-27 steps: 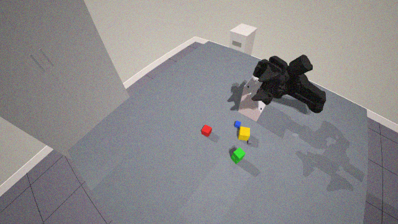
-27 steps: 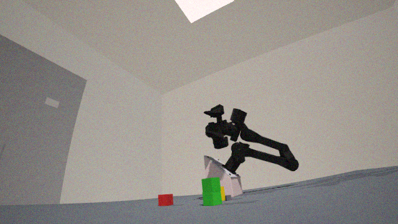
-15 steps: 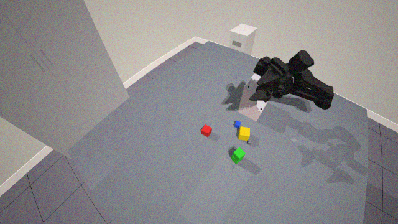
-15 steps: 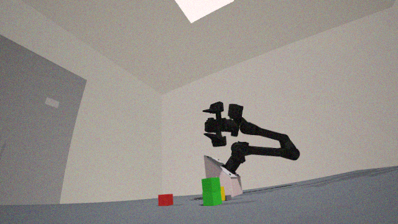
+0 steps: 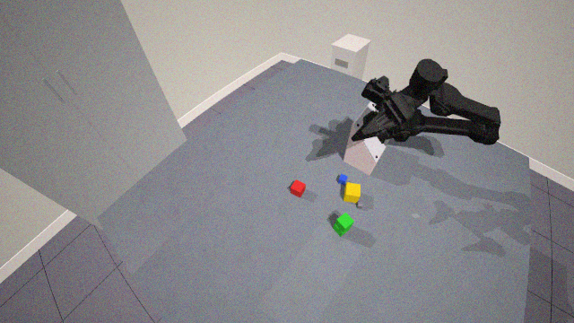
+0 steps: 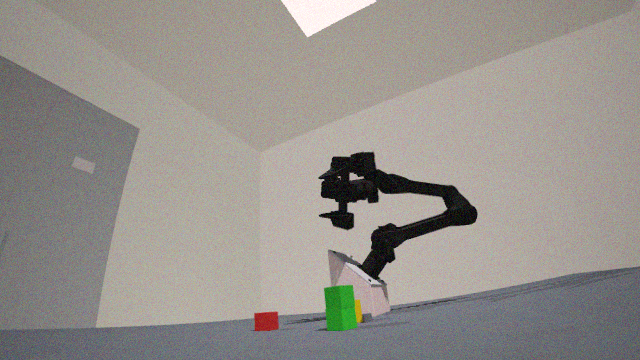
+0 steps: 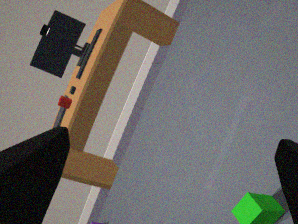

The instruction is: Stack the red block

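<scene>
The red block [image 5: 298, 188] [image 6: 266, 321] rests on the grey surface, apart from the other blocks. The green tower [image 5: 343, 223] [image 6: 340, 308] stands upright, two blocks high; in the wrist view its top [image 7: 248, 207] shows at the lower right. My gripper [image 5: 359, 116] [image 6: 320, 196] [image 7: 177, 145] is open and empty, with its fingers wide apart. It is high above the surface near the arm's base, well away from the red block and the tower. The red block is not seen in the wrist view.
A yellow block [image 5: 352, 193] [image 6: 358, 311] stands between the tower and the arm's pale base [image 5: 359, 158], with a small blue block [image 5: 343, 178] beside it. A small dark object [image 5: 359, 205] lies by the yellow block. A tall grey cabinet [image 5: 90, 103] stands at the left.
</scene>
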Action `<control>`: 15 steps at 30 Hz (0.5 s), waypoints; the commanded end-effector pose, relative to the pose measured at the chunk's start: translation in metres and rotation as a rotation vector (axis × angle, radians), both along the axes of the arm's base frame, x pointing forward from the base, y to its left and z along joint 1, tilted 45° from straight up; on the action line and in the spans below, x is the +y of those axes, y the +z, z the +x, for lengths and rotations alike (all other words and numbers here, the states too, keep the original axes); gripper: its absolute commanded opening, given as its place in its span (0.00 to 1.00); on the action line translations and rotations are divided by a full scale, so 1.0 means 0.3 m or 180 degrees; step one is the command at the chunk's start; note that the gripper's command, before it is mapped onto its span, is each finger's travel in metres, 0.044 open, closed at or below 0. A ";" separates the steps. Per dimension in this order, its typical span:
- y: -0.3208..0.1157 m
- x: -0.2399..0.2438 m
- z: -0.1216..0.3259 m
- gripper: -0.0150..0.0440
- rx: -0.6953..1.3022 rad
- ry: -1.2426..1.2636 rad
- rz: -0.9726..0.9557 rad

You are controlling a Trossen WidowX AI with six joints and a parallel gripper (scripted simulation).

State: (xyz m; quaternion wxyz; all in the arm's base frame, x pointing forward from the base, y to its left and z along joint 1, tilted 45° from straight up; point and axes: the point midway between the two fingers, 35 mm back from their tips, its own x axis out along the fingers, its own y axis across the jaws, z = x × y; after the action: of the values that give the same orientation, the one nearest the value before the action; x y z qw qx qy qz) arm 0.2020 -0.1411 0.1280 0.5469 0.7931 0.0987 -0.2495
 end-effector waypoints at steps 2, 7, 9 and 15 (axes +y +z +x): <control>-0.012 -0.020 0.028 1.00 0.0241 0.0346 -0.0222; -0.036 -0.036 0.056 1.00 0.0453 0.0725 -0.0407; -0.048 -0.042 0.068 1.00 0.0529 0.0885 -0.0478; -0.087 -0.060 0.105 1.00 0.0722 0.1389 -0.0681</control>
State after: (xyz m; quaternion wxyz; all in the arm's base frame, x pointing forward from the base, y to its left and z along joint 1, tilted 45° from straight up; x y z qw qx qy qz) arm 0.2271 -0.1549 0.1065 0.6363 0.6848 0.2679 -0.2333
